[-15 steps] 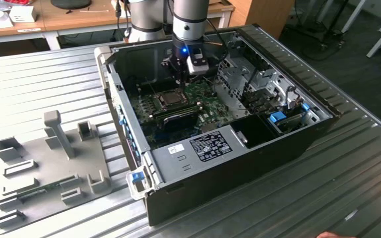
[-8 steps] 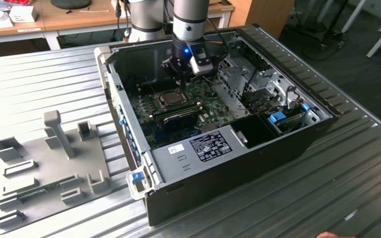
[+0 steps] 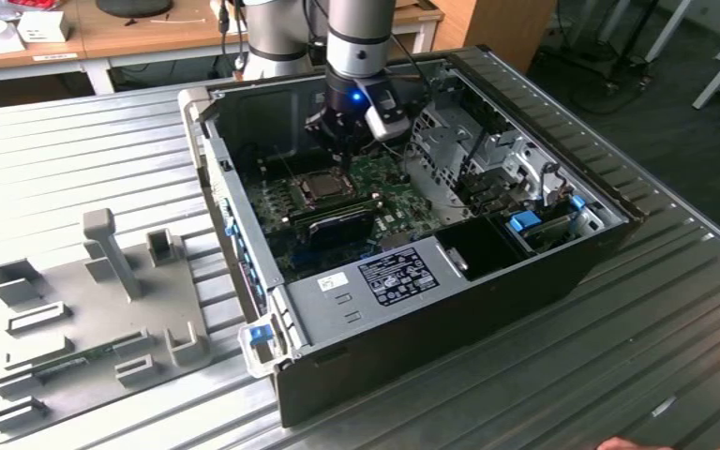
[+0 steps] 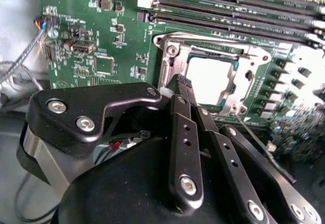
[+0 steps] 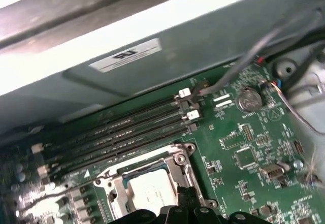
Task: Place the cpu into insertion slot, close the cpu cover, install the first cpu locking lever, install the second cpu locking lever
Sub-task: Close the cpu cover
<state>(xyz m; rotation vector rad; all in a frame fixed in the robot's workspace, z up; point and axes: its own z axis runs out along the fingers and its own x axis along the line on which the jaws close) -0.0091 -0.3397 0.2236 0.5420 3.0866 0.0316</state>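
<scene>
Seating the cpu: done, in our judgement. The cpu (image 4: 210,79) lies flat inside the insertion slot (image 4: 170,50), and its pale metal top shows in both wrist views.
Cpu cover: we read the cpu cover (image 5: 152,164) as lowered. The silver frame lies flat around the chip, which shows through its window.
Locking levers: left to do, we think. A thin dark rod (image 4: 261,150) runs out from one corner of the socket and away from its rim, and we take it for a lever not yet latched. We cannot make out the other lever with any certainty.
Gripper: the gripper (image 4: 183,82) has its fingers clenched together, with nothing between them that we can see. The tips are at the cover's edge, either touching it or just above it; we cannot tell which.
Board: the black memory slots (image 4: 228,3) run alongside the socket on the green circuit board (image 4: 101,41).
Place: in the exterior view the arm reaches down into the open computer case (image 3: 460,319), and the socket sits just at 7 o'clock of the claw. A grey fixture tray (image 3: 85,309) lies on the ribbed metal table (image 3: 660,309), at 8 o'clock of the case and apart from it.
</scene>
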